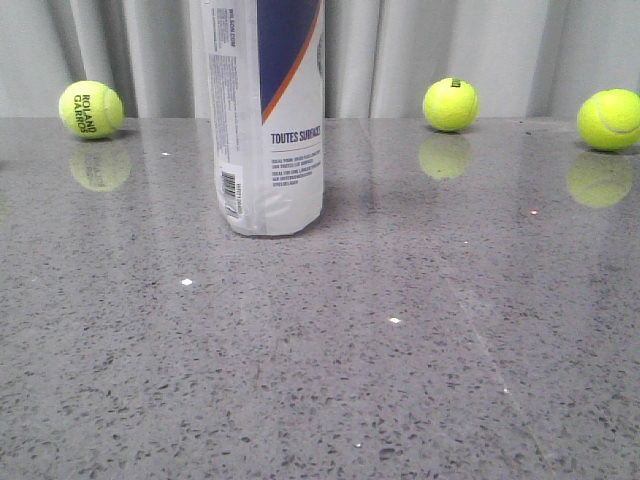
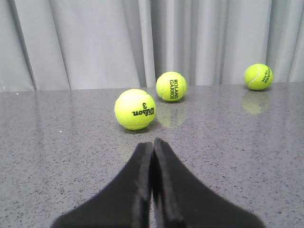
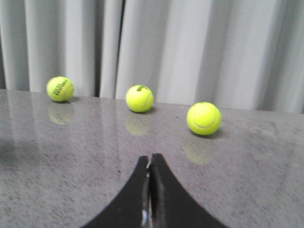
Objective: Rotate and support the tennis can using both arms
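Both claws are pressed together with nothing between them. The left claw (image 2: pixel 152 185) sits at the bottom centre of its wrist view, low over the grey counter (image 2: pixel 57 142), fingertips touching; the right claw (image 3: pixel 150 190) looks the same in its own view, tips meeting in a thin seam. Neither one is near the can as far as I can see.

Out from the left claw there's a Wilson ball (image 2: pixel 135 109) just ahead, a Roland Garros ball (image 2: pixel 171 86) a bit behind it, and a third ball (image 2: pixel 259 76) in the upper right by the curtain. The right claw looks at three balls spread across the middle of its frame.

The tennis can (image 1: pixel 265 115) stands upright on the counter, left of centre in the front view, its top cut off by the frame, label with "TOUTES SURFACES" facing us. It stands by itself with open counter all round, so there's room for an arm to come in from each side. Can't say if this is before or after any rotating
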{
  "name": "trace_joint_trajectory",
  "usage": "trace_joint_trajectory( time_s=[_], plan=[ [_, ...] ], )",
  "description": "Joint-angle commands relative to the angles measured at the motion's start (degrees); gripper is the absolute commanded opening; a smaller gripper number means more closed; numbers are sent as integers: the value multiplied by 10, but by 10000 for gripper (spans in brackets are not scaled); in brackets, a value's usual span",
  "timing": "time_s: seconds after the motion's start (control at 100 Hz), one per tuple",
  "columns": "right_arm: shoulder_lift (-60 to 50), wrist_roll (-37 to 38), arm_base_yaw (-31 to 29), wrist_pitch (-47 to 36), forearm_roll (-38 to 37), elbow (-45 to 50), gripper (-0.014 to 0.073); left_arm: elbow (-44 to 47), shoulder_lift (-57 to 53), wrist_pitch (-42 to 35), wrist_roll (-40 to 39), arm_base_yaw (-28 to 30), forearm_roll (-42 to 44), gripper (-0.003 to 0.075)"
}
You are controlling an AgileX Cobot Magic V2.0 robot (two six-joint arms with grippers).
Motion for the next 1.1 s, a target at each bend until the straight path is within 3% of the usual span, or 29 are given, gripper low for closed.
trace_joint_trajectory(
  time_s=[0.0, 0.22, 0.5, 1.09],
  plan=[
    [-2, -18, -16, -34, 10, -2, -67, 25, -18, -45, -2, 0, 0, -20],
    [-34, -56, -43, 91, 61, 9, -67, 25, -18, -45, -2, 0, 0, -20],
    [-121, -66, -43, 119, 66, 13, -67, 25, -18, -45, -2, 0, 0, -20],
    [-120, -66, -42, 119, 66, 13, -67, 25, -18, -45, -2, 0, 0, -20]
  ],
)
